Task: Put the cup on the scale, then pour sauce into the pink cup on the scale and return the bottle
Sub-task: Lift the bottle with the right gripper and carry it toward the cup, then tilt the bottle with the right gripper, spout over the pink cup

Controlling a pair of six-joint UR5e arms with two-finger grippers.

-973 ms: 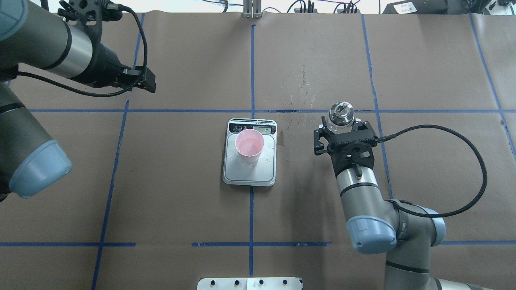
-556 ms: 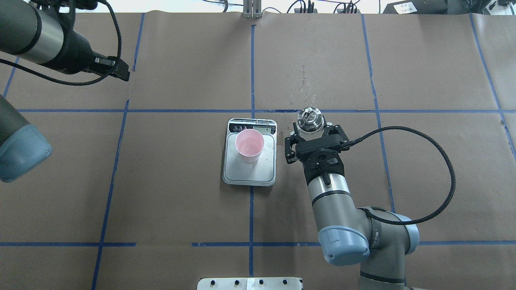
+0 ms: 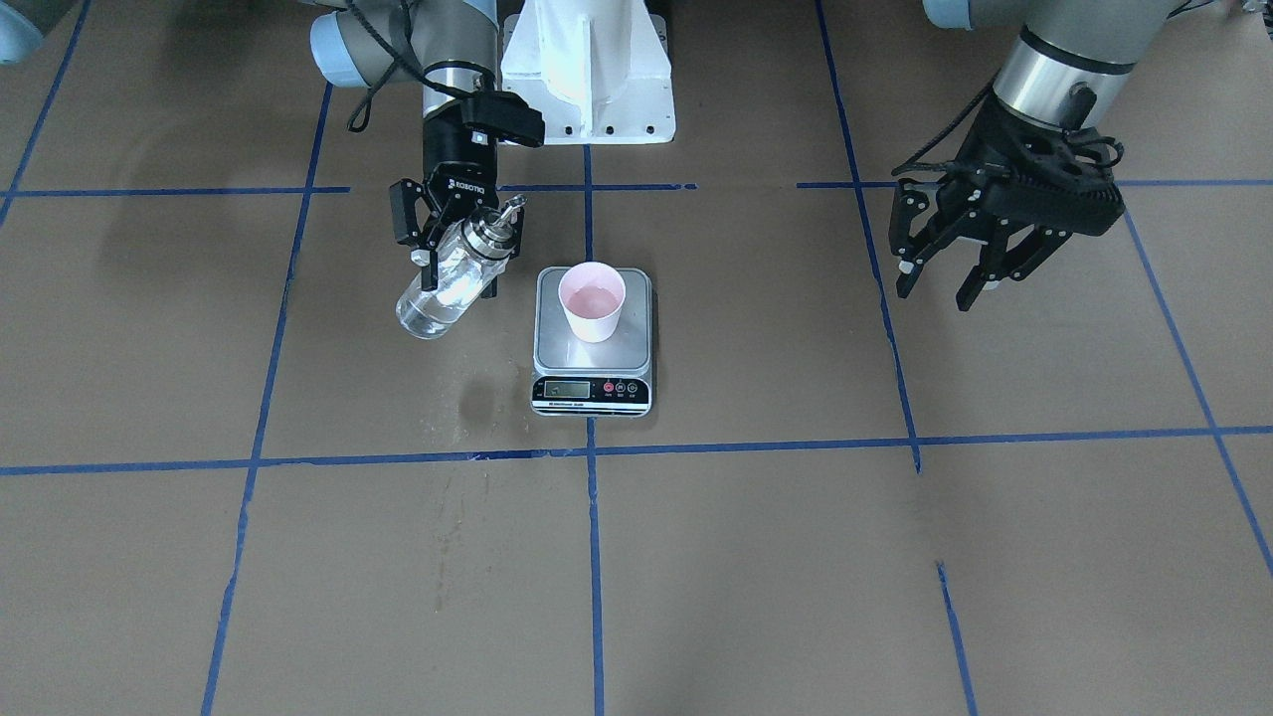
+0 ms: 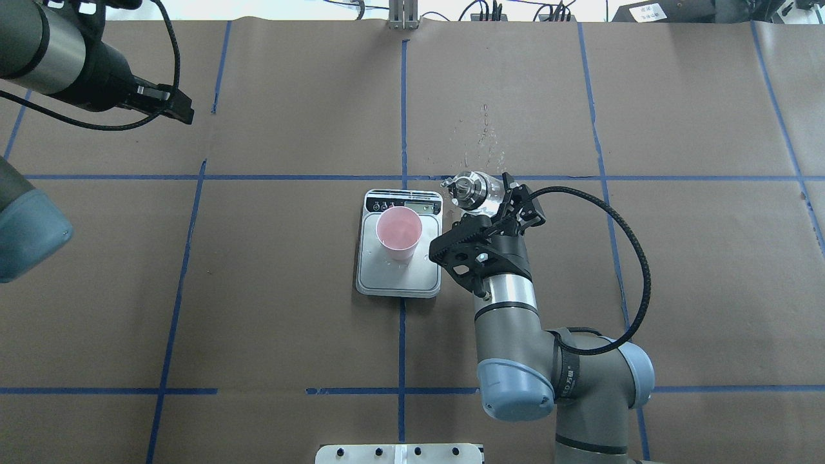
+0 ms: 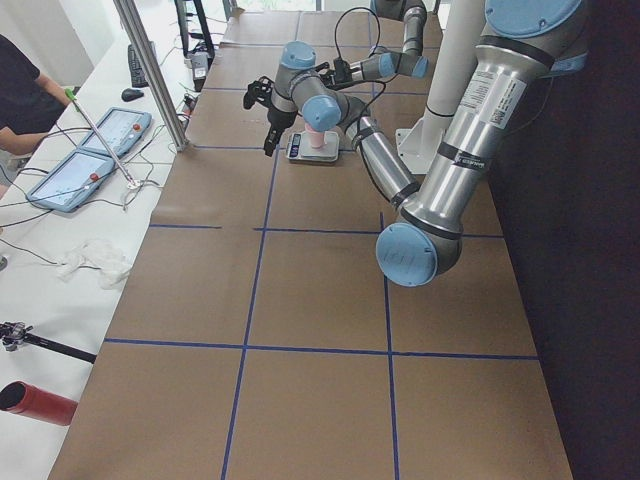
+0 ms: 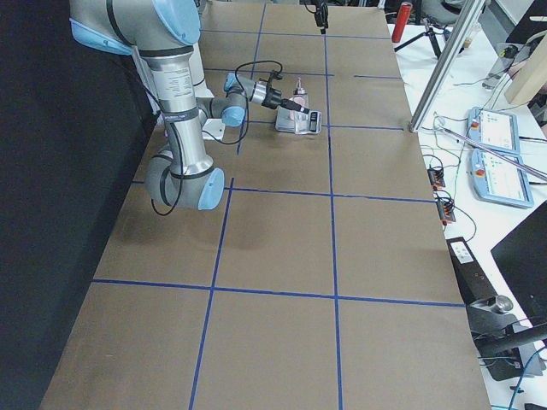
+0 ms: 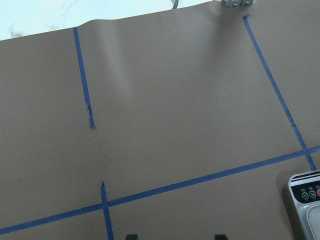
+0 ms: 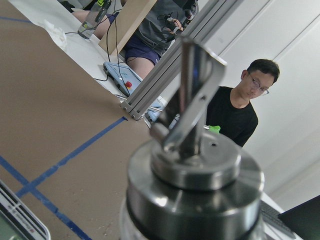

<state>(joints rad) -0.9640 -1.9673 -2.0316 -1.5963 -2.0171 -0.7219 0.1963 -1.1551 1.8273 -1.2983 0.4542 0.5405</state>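
The pale pink cup [image 4: 399, 233] stands upright on the silver scale [image 4: 399, 278], also in the front view (cup [image 3: 593, 301], scale [image 3: 557, 343]). My right gripper [image 4: 495, 201] is shut on the clear glass bottle [image 3: 438, 288], held above the table beside the scale and apart from it. The bottle is tilted, with its silver cap and spout [image 4: 467, 188] pointing toward the scale. The cap [image 8: 195, 185] fills the right wrist view. My left gripper [image 3: 940, 283] is open and empty, far off to the scale's side; it also shows in the overhead view [image 4: 180, 111].
Water droplets [image 4: 480, 138] dot the brown paper in front of the scale, and a damp spot [image 3: 477, 398] lies near the scale's front. The white robot base [image 3: 587, 70] stands behind the scale. The scale's corner [image 7: 306, 200] shows in the left wrist view. An operator [image 8: 235, 107] sits beyond the table.
My right arm has carried the bottle left, close beside the scale, and tilted it toward the cup. My left arm has drawn back toward the far left.
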